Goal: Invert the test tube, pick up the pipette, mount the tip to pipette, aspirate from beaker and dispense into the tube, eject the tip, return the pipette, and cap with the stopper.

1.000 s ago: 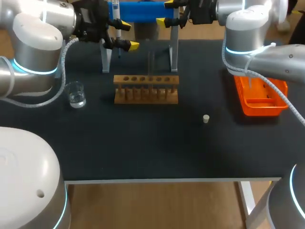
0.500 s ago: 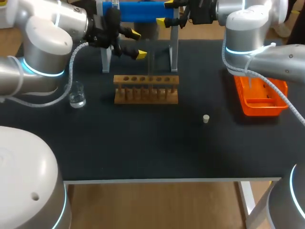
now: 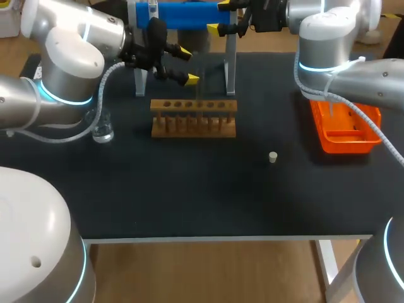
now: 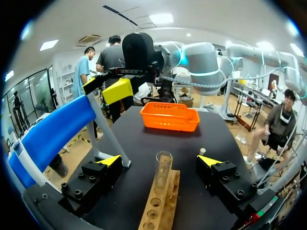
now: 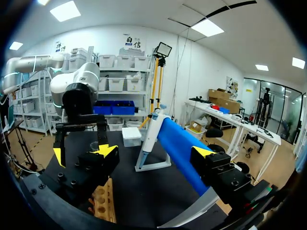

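A clear test tube (image 4: 163, 171) stands upright in a middle hole of the wooden rack (image 3: 194, 120) (image 4: 160, 206). My left gripper (image 3: 187, 64) (image 4: 159, 161) is open, one finger on each side of the tube without touching it. At the back of the table my right gripper (image 3: 219, 16) (image 5: 154, 151) is open beside the blue bar of the pipette stand (image 3: 186, 14) (image 5: 180, 153). A white pipette (image 5: 151, 130) hangs at that bar's far end. The glass beaker (image 3: 101, 126) stands at the left. A small stopper (image 3: 273, 157) (image 4: 202, 151) lies right of the rack.
An orange tray (image 3: 344, 129) (image 4: 170, 116) sits at the table's right side. The stand's grey legs (image 3: 230, 63) rise just behind the rack. My left arm's cable hangs over the beaker.
My left gripper has swung right and forward from beside the stand to the test tube at the rack. The right arm has not moved.
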